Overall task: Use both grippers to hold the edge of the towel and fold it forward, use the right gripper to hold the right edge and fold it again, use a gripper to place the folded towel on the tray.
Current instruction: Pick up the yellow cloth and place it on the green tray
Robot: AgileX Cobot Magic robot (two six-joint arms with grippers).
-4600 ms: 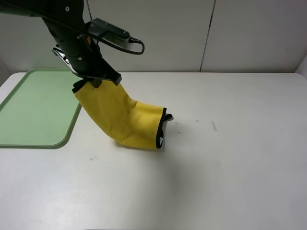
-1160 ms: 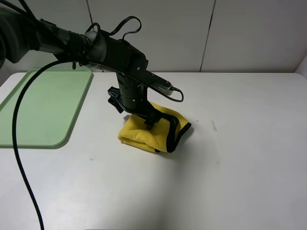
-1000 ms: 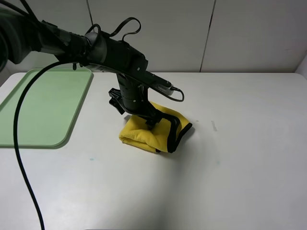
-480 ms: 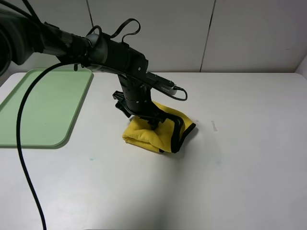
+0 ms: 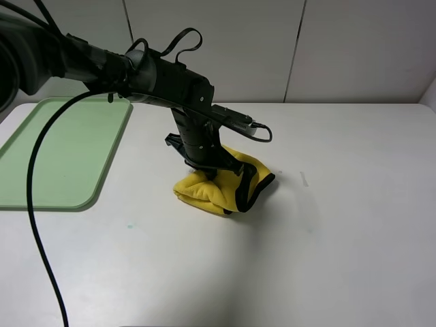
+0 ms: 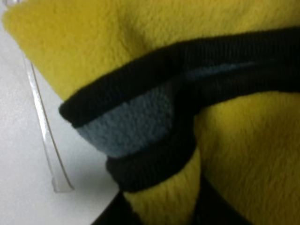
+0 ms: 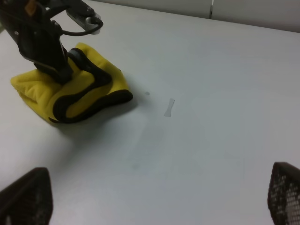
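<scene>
The yellow towel [image 5: 208, 192] with black trim lies bunched and folded on the white table, right of the tray. My left gripper [image 5: 215, 172] presses down into its top and is shut on it. In the left wrist view the towel [image 6: 243, 140] fills the frame, with a fold of black and grey trim in the middle. The right wrist view shows the towel [image 7: 42, 89] and the left arm [image 7: 40, 40] on it from afar. My right gripper [image 7: 157, 192] is open and empty, off to the towel's right, its fingertips [image 7: 26, 194] far apart. It is out of the high view.
The green tray [image 5: 102, 182] lies at the table's left edge, a short way left of the towel. The left arm's black cable [image 5: 34, 225] hangs over the table's left front. A small tape mark [image 5: 304, 178] sits right of the towel.
Seconds ago my left gripper held the towel up by one end near the tray. It has since come down onto it, and just now closed on it.
</scene>
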